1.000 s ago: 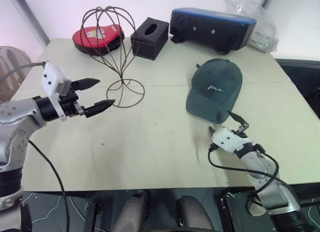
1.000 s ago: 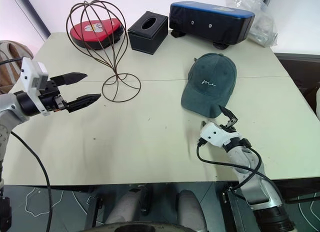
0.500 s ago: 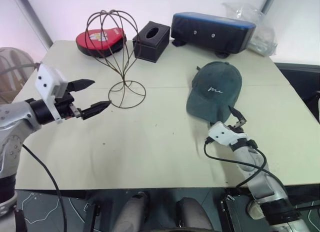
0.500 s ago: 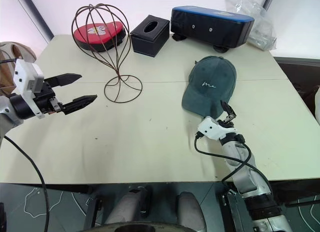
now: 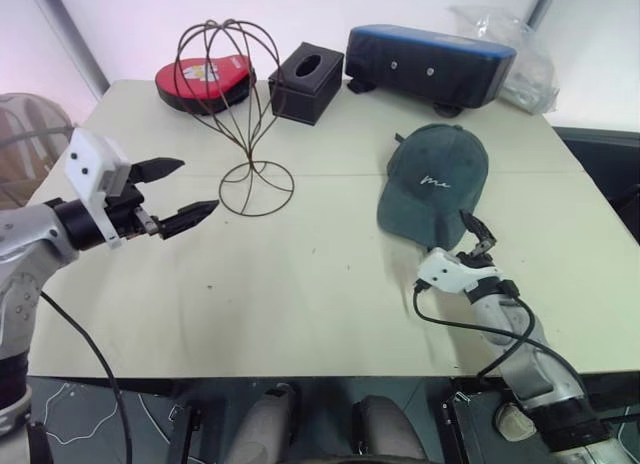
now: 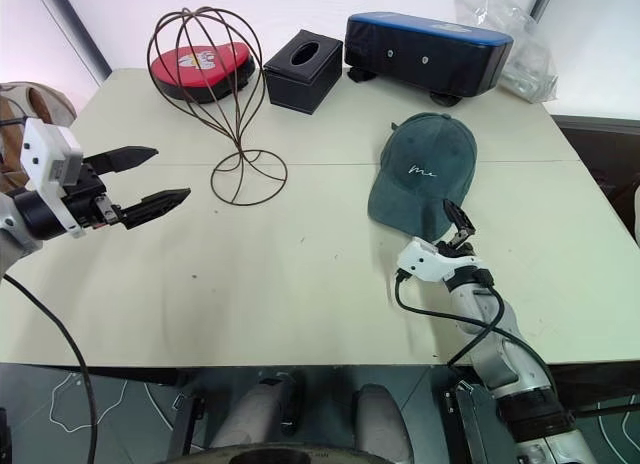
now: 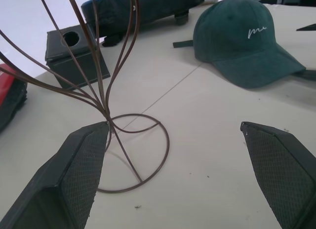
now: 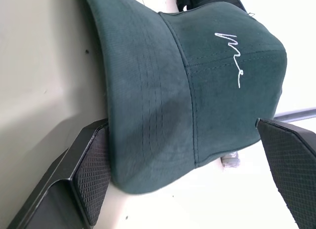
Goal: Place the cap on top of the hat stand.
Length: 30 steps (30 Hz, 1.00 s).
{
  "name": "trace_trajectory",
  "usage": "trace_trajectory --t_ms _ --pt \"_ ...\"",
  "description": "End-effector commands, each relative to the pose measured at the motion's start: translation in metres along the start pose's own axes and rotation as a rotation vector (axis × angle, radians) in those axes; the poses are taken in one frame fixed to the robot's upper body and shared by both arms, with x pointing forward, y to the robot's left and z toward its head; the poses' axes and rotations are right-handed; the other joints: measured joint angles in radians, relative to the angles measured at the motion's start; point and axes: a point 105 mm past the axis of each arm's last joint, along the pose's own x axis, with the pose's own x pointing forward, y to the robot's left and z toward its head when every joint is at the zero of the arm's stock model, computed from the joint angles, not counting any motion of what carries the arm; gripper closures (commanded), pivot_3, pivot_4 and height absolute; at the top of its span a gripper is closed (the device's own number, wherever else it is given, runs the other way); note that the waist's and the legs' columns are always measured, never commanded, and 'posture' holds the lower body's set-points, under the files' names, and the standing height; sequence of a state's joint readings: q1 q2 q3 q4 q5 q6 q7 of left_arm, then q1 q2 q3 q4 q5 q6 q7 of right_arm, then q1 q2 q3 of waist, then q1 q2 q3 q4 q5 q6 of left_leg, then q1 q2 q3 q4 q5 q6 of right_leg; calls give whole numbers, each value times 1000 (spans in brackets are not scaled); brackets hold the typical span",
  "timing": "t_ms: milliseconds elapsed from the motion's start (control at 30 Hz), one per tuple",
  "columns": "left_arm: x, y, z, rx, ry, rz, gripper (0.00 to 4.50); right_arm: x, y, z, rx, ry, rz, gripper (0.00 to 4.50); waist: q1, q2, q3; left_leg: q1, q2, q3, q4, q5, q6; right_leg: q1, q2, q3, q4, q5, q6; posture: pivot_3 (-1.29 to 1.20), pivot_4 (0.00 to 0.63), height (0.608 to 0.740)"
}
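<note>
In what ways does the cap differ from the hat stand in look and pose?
The cap is solid dark green fabric; the hat stand is thin bare wire you can see through. The cap lies low on the table; the hat stand rises upright on a round base. The cap is on the right side, the hat stand on the left. Both rest on the table.

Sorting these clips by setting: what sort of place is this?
Probably an indoor test room: a plain pale table against white walls, bearing loose props, a cap, a wire hat stand and a tissue box.
</note>
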<state>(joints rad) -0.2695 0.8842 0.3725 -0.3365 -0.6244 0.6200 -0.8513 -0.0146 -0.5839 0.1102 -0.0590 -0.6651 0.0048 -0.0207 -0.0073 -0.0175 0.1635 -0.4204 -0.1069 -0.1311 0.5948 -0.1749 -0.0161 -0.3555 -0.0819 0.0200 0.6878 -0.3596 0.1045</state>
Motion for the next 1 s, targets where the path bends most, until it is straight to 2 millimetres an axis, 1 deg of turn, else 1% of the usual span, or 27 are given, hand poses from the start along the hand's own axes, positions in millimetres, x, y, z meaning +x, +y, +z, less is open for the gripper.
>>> trace_trajectory --t_ms 33,100,133,167,233,267,433,600,833,900,1000 --pt "-1 -1 11 37 -41 2 0 -11 7 -13 -26 47 42 844 0 0 0 0 0 0 0 0 0 0 0 0 0 0 0 0 150 740" --pt "0 -1 11 36 -42 0 0 -13 7 -13 -25 48 40 1851 -2 0 0 0 0 0 -1 0 0 0 0 0 -1 0 0 0 150 740" --pt "0 -1 11 36 -42 -1 0 -13 6 -12 -23 48 37 2284 -3 0 0 0 0 0 -1 0 0 0 0 0 -1 0 0 0 150 740" --pt "0 -1 11 36 -43 -2 0 -13 6 -12 -21 49 34 2914 -5 0 0 0 0 0 -1 0 0 0 0 0 -1 0 0 0 150 740" --pt "1 -1 11 35 -44 -3 0 -12 5 -12 -15 51 27 3895 -5 -1 -1 0 0 0 -1 0 0 0 0 0 -1 0 0 0 150 740" --pt "2 -1 11 35 -45 -4 0 -12 5 -12 -14 51 25 4476 -7 -2 -1 0 1 0 -1 0 0 0 0 0 -1 0 0 0 150 740" --pt "2 -1 11 36 -47 -3 0 -10 2 -10 -11 44 2 4476 -7 -2 -1 0 1 0 -2 0 0 0 1 0 -1 0 0 0 150 740" --pt "2 -1 12 39 -49 1 0 -7 -5 -2 -19 3 -43 4476 -7 -2 -1 0 1 0 -2 0 0 0 0 0 -1 0 0 0 150 740" --pt "2 0 12 43 -50 3 0 -3 -48 26 -32 -142 -262 4476 -7 -1 -1 0 1 0 -3 0 0 -1 0 1 -1 0 0 0 150 740" --pt "3 1 12 44 -50 2 0 -2 -54 29 -26 -158 -292 4476 -7 -1 -1 0 0 0 -3 0 0 -1 0 1 -1 0 0 0 150 740" --pt "4 1 12 45 -51 1 0 -1 -58 33 -25 -175 -311 4476 -6 -1 -1 0 0 0 -3 0 0 -1 0 1 -1 0 0 0 150 740"
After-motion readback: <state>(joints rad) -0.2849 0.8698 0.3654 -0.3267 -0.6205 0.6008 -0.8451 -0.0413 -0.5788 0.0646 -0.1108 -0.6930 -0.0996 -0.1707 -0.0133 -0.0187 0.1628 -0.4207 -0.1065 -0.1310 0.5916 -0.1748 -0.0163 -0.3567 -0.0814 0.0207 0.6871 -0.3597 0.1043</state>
